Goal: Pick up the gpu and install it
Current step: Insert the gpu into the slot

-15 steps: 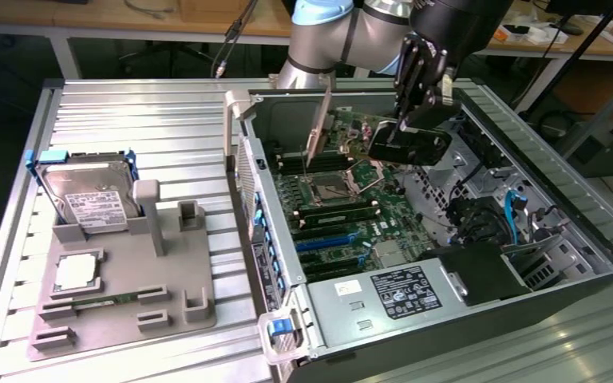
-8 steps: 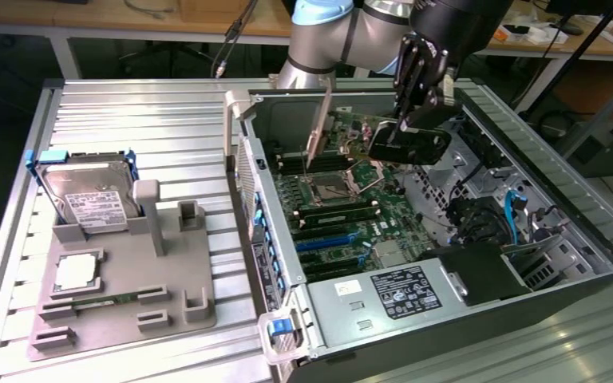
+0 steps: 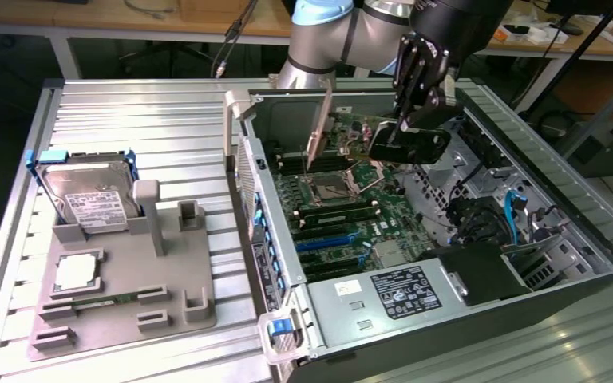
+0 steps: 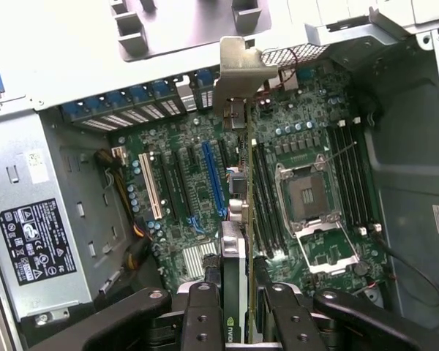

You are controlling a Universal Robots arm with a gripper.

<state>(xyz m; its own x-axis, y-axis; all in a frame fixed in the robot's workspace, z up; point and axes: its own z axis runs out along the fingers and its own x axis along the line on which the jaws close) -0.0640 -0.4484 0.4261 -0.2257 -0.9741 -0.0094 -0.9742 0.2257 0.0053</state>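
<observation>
The gpu (image 4: 235, 248) is held on edge above the motherboard (image 4: 190, 190), inside the open case (image 3: 562, 199), and is not yet seated. It is pinched between the fingers (image 4: 203, 307) of the gripper (image 4: 238, 301), which are closed against both faces of the card. Its silver bracket (image 4: 241, 66) points toward the case's rear wall.

A miss of the slot is judged the main risk. If the card were lowered slightly askew, its edge connector could be driven onto the board beside the blue slot (image 4: 214, 179) rather than into it. The bracket could also catch on the rear wall's slot openings and tilt the card in the pinch. The open CPU socket (image 4: 307, 194) lies just beside the card's line, so a sideways slip could bring the card down on it.

In the wrist view the card is seen along its edge, so its line can be compared with the slots. In the exterior view the gripper (image 3: 411, 132) is seen at about 1 o'clock, with the bracket (image 3: 319, 120) hanging clear of the board. The bench (image 3: 125, 112) is seen toward 9 o'clock, carrying a grey tray (image 3: 179, 279) with a hard drive (image 3: 88, 195).
</observation>
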